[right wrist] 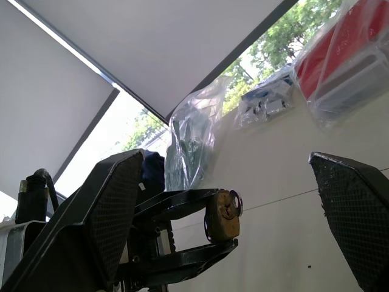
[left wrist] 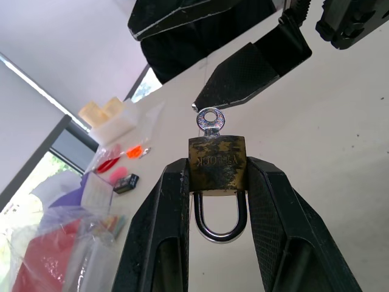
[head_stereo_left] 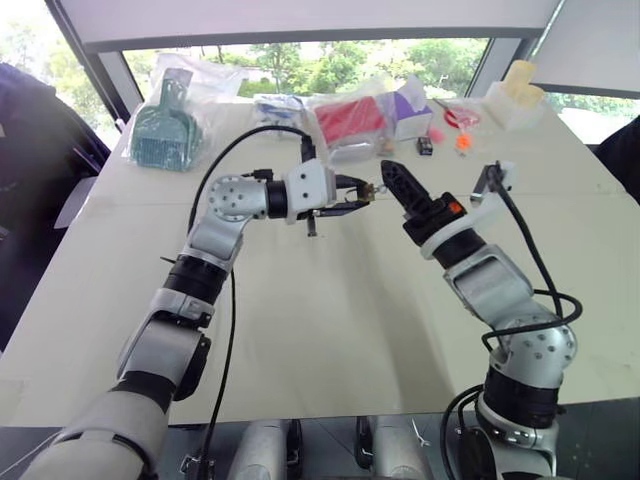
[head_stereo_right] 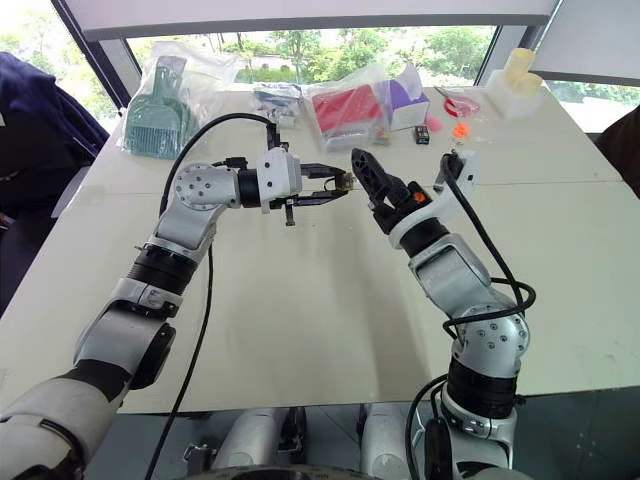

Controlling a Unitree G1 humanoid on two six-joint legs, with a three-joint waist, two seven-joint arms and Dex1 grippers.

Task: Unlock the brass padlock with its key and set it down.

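The table (head_stereo_left: pixel 330 330) carried both arms raised above its pale top, with a row of packaged goods along its far edge by the window. The left gripper (left wrist: pixel 216 182) was clamped tight on the brass padlock (left wrist: pixel 217 171), its two black fingers (left wrist: pixel 163 219) pressing the lock's flat sides, the silvery shackle hanging back between them and still closed into the body. In the head views that gripper (head_stereo_left: pixel 362 197) pointed sideways toward the other arm, holding the lock up off the table. The right gripper (right wrist: pixel 231 201) stood spread wide and gripped nothing; in the left wrist view one of its fingertips (left wrist: pixel 243 70) sat just beside the key (left wrist: pixel 211 120), whether touching I could not tell. The key stuck out of the lock's end, only its round holed head showing.

At the far edge, a clear bag held a teal brush (head_stereo_left: pixel 165 125), another a red packet (head_stereo_left: pixel 352 118), and a white box (head_stereo_left: pixel 515 100) bore pale yellow blocks. What the smaller wrappers held was unclear.
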